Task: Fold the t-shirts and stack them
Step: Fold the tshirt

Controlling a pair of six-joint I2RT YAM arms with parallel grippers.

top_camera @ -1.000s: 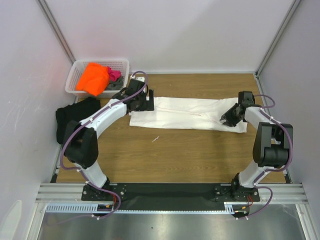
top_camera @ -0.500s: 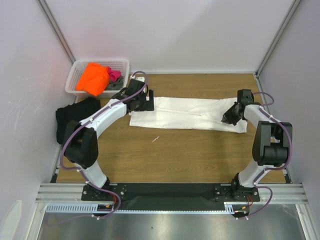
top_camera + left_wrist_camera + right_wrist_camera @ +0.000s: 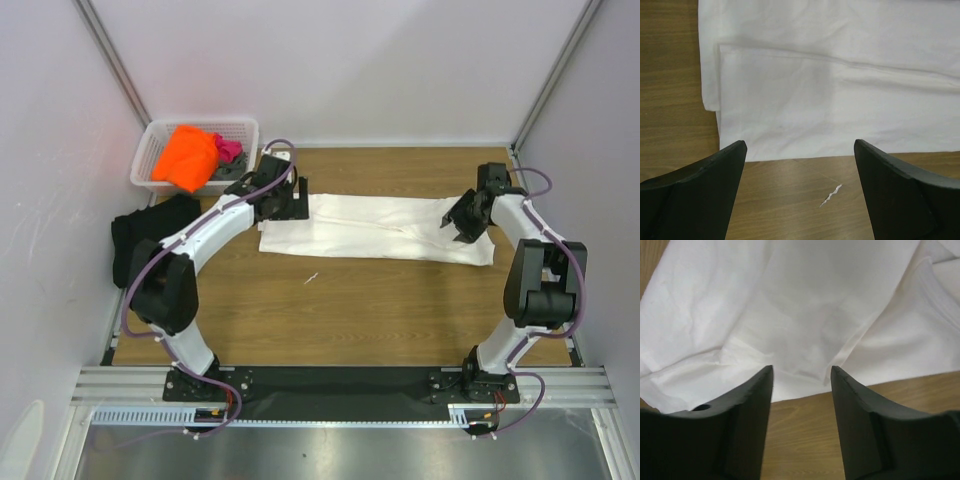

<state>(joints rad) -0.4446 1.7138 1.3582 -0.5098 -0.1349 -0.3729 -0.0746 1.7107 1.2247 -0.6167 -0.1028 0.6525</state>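
At the far left edge of the worktop (image 3: pixel 380 300), a black t-shirt (image 3: pixel 150 235) lies in a low dark heap just beside the left arm. Behind it, in the far left corner, stands a white lattice basket (image 3: pixel 145 170). It holds an orange t-shirt (image 3: pixel 188 155) piled highest, with a pink one (image 3: pixel 231 150) and a grey one (image 3: pixel 228 172) tucked in at its right side.

The left tool (image 3: pixel 290 205) hangs over the left end of the white t-shirt (image 3: pixel 370 228). In the left wrist view this tool (image 3: pixel 800 144) is released: its two dark fingers (image 3: pixel 715 185) stand wide apart with nothing between them. The cloth's near edge (image 3: pixel 840 115) lies flat just beyond the fingertips.

The white t-shirt stretches as a long folded band across the far half of the worktop, reaching from one tool to the other. At its left end one layer sits on top of another, the upper one set slightly in from the lower. A small white scrap (image 3: pixel 312 278) lies on the bare wood near the band's front edge, apart from it.

The right tool (image 3: pixel 455 222) is over the band's right end. In the right wrist view it (image 3: pixel 801 369) is released too, with its fingers (image 3: pixel 745 425) parted and gripping nothing. The creased white cloth (image 3: pixel 805 305) lies beyond the fingertips.
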